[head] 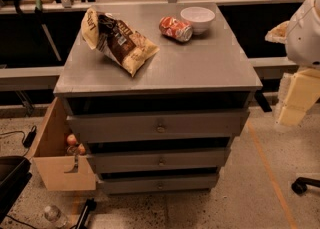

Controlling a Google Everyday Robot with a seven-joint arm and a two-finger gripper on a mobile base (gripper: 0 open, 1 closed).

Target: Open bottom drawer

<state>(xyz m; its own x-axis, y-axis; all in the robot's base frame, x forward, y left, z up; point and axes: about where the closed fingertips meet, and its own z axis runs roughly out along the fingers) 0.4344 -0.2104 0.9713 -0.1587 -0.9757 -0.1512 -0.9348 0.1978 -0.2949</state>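
Over the speckled floor (pixel 250 208), we see the bottom drawer (pixel 159 184), lowest of three fronts under the grey worktop (pixel 200 63). Our tool (pixel 295 100) hangs at the right, well apart from it, and it is open. A chip bag (pixel 120 40) lies farther back.

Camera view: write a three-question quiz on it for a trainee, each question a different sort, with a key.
1. Multiple choice: what lies on the cabinet top beside the white bowl? A) a red can B) a bottle C) an apple
2. True or false: the gripper is touching the bottom drawer.
3. Short answer: what stands just picture-left of the bottom drawer?

Key: 1 A. 2 False; the gripper hangs apart from it at the picture's right edge. 3 A tan cardboard box.
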